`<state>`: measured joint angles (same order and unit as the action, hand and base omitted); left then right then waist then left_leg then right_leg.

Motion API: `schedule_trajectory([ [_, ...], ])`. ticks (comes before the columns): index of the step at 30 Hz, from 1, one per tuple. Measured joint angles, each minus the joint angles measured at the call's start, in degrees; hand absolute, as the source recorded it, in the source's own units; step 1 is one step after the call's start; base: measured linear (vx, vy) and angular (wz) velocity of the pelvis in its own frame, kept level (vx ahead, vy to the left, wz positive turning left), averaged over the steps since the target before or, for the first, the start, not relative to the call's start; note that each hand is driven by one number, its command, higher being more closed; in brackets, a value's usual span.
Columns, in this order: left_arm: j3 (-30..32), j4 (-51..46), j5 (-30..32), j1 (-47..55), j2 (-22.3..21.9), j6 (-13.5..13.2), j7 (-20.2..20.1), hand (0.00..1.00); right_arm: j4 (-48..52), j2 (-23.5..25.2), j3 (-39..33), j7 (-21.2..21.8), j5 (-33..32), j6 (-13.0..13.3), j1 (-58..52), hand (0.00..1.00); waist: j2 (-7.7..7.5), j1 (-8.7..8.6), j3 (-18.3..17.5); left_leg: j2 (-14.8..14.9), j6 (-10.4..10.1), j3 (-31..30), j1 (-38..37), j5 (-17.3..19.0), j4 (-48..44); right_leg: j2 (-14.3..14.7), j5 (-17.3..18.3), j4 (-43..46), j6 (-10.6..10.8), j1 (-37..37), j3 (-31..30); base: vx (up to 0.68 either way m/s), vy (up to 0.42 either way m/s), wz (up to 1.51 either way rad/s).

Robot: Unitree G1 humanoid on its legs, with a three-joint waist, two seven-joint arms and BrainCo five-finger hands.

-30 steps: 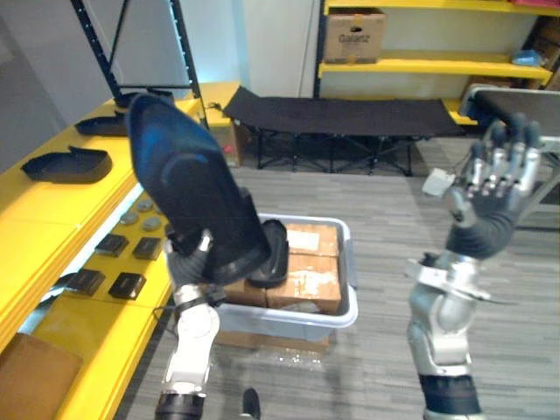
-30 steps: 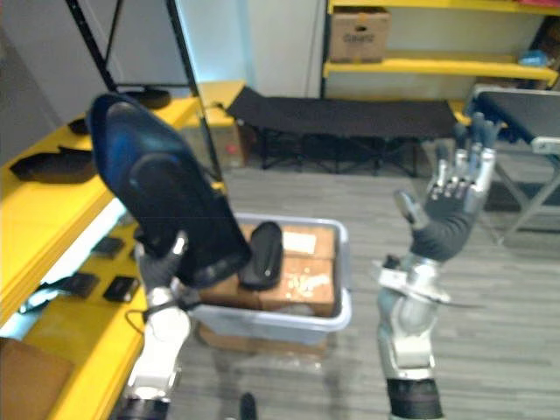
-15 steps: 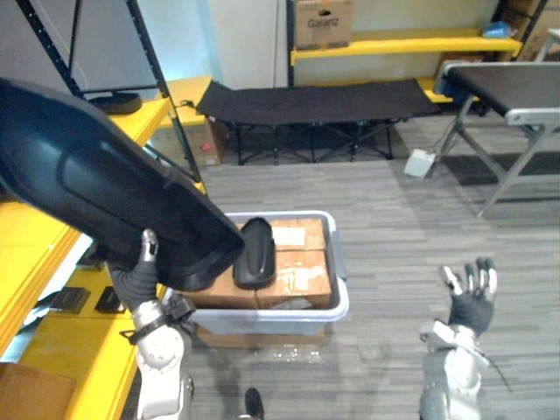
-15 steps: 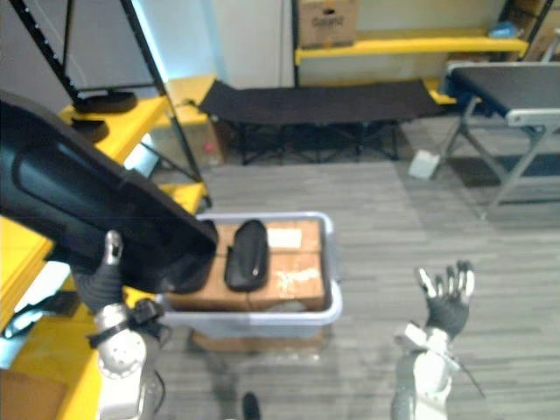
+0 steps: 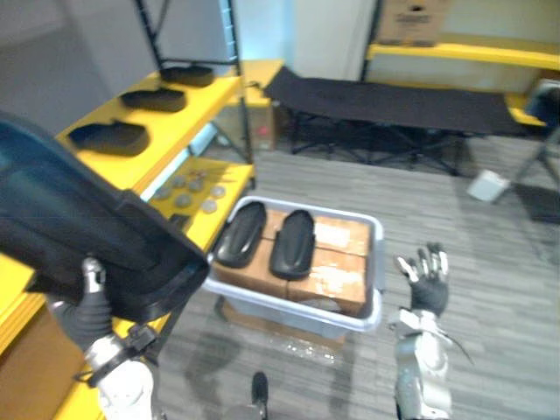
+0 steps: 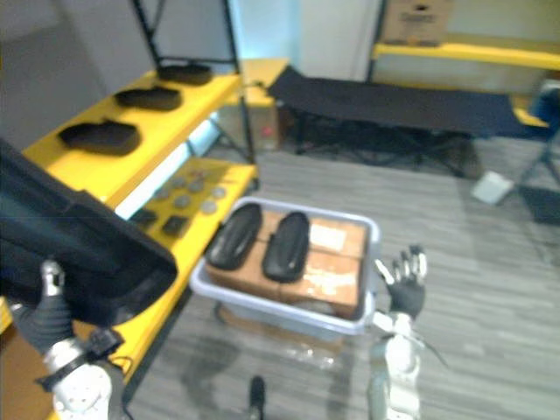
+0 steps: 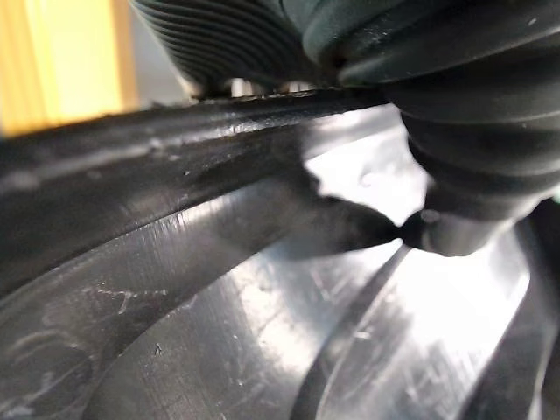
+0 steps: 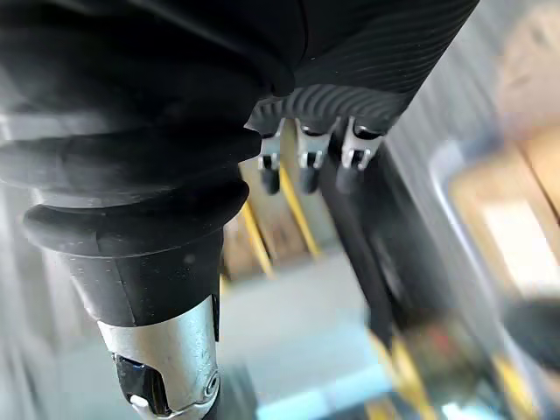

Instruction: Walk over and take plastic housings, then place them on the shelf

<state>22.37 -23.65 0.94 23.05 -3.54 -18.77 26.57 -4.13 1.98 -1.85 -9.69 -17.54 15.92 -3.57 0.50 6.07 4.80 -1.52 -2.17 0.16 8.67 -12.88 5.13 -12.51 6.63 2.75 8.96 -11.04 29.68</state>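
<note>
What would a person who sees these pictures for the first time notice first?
The large black plastic housing dominates the left side of the head views, gripped at its lower edge by the left robot hand. In the middle, a grey bin holds cardboard boxes with two more housings lying side by side on top. The right robot hand is raised open just right of the bin.
</note>
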Motion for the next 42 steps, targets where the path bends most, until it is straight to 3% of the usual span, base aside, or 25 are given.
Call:
schedule_trajectory([
  [5,3.17,-0.77,-1.03,2.01,-2.46,-1.35,-2.92,1.00,-2.14,-0.19,3.79,0.95,2.29,-1.31,4.87,0.00,-0.69,3.05,0.13,-2.48,1.23,-4.61,1.41,-0.97,-0.02,-0.46,0.32,0.79,0.28,-1.73,5.25,0.03,0.008,0.58],
  [10,3.94,-2.58,-2.84,2.83,-2.56,-2.41,-9.28,1.00,-3.04,-0.25,5.75,0.94,5.34,-2.80,5.70,0.00,-1.98,4.45,0.35,-3.73,1.62,-7.56,1.37,-0.79,-0.02,-0.47,2.12,2.27,-2.26,-3.05,6.92,-0.03,0.012,0.42],
  [12,3.94,-2.66,-3.21,2.77,-2.56,-2.39,-10.65,1.00,-3.04,-0.44,5.95,1.09,5.38,-3.48,6.08,0.00,-2.06,4.43,0.45,-3.87,1.62,-7.44,1.44,-0.79,-0.02,-0.45,3.61,2.37,-2.06,-3.08,6.59,-0.07,-0.014,0.10],
  [16,4.18,-2.66,-3.26,3.03,-2.46,-2.32,-12.07,1.00,-3.04,-3.28,5.93,3.25,6.27,-3.86,6.19,0.00,-1.45,4.45,0.76,-2.24,1.60,-5.81,1.31,-0.80,-0.04,0.44,4.23,2.76,-1.76,-2.02,4.52,-0.11,-0.033,-0.17],
  [20,5.71,-2.57,-3.32,4.22,-1.88,-0.62,-9.09,1.00,-3.04,-4.79,6.51,7.58,6.49,-5.19,7.01,0.00,-1.15,4.93,0.76,0.98,1.15,-2.13,0.53,-1.13,-0.37,1.83,3.73,3.02,-1.44,0.19,-0.80,-0.05,-0.054,-0.61],
  [25,5.39,-2.18,-6.03,3.99,-1.97,2.19,-7.39,1.00,-3.00,-5.92,7.27,8.97,7.12,-5.81,6.81,0.00,-0.23,4.03,1.31,2.30,0.79,-1.46,-0.58,-1.29,-0.38,3.45,3.35,3.00,-0.76,-1.49,0.00,-0.02,-0.060,0.02],
  [28,2.63,-2.16,-7.24,3.02,-2.12,2.68,-8.48,1.00,-2.61,-6.99,6.96,9.23,7.75,-5.93,6.08,0.00,0.90,2.62,1.99,2.40,1.41,1.34,-0.43,-0.79,-0.36,3.90,3.35,2.57,-0.67,-4.82,6.22,-0.03,-0.025,0.88],
  [29,1.36,-2.16,-7.23,2.89,-2.11,2.71,-9.16,1.00,-2.47,-7.42,6.52,9.50,8.03,-6.09,6.08,0.00,0.97,2.61,2.22,2.13,1.01,3.23,-0.20,0.56,-0.34,3.19,3.42,1.43,-0.78,-5.69,8.24,-0.05,0.021,0.88],
  [30,1.08,-2.17,-7.20,2.80,-2.10,2.72,-9.31,1.00,-2.35,-7.29,6.41,9.61,8.56,-6.18,6.08,0.00,-0.06,2.80,2.57,1.94,1.38,4.08,0.16,1.03,-0.94,2.38,3.61,0.67,-0.93,-5.97,8.94,-0.01,0.044,0.58],
  [31,1.31,-2.26,-6.92,2.82,-2.20,2.84,-9.30,1.00,-1.06,-7.28,6.31,9.74,9.62,-6.19,6.17,0.00,1.16,2.98,2.56,1.30,3.00,5.47,1.49,2.70,-7.12,1.27,4.20,1.60,-0.30,-6.01,9.48,0.02,0.039,0.37],
  [36,1.19,-3.53,-6.46,1.79,-1.82,4.00,-9.97,1.00,0.02,-6.80,5.86,9.81,10.65,-6.16,6.50,0.00,0.50,2.45,3.39,-1.46,3.87,3.80,1.29,1.69,-4.12,-0.83,3.88,5.18,0.19,-4.80,9.18,0.02,0.053,0.25],
  [37,1.13,-3.52,-6.32,1.56,-1.67,4.34,-10.33,1.00,0.02,-6.83,5.50,9.71,11.17,-6.15,6.41,0.00,0.34,2.11,3.49,-1.77,3.93,3.20,1.05,1.58,-3.64,-1.14,3.99,6.38,-0.05,-4.63,8.65,0.00,0.078,0.52],
  [40,0.94,-3.52,-4.82,-1.12,-0.22,4.44,-12.72,1.00,1.79,-6.82,2.93,9.17,11.69,-5.72,5.87,0.00,0.05,0.60,4.32,-2.45,4.09,-0.87,-0.74,1.46,-1.68,-1.61,4.20,15.19,-2.85,-2.31,-0.86,0.01,0.048,0.65],
  [41,0.51,-3.48,-4.85,-2.25,1.42,4.42,-13.69,1.00,3.78,-6.90,1.78,8.74,11.61,-5.07,5.34,0.00,0.05,-0.46,4.41,-2.74,4.09,-3.31,-0.80,1.46,-0.93,-1.07,4.58,18.97,-4.78,-0.77,-5.17,0.04,-0.040,0.96],
  [42,-0.55,-2.95,-4.87,-3.90,3.30,4.41,-14.21,1.00,5.77,-6.99,0.53,8.69,11.59,-4.31,4.53,0.00,0.41,-1.11,4.76,-2.96,4.06,-5.33,-0.51,1.46,-0.48,0.42,7.21,19.93,-6.22,0.20,-9.45,0.03,-0.065,1.00],
])
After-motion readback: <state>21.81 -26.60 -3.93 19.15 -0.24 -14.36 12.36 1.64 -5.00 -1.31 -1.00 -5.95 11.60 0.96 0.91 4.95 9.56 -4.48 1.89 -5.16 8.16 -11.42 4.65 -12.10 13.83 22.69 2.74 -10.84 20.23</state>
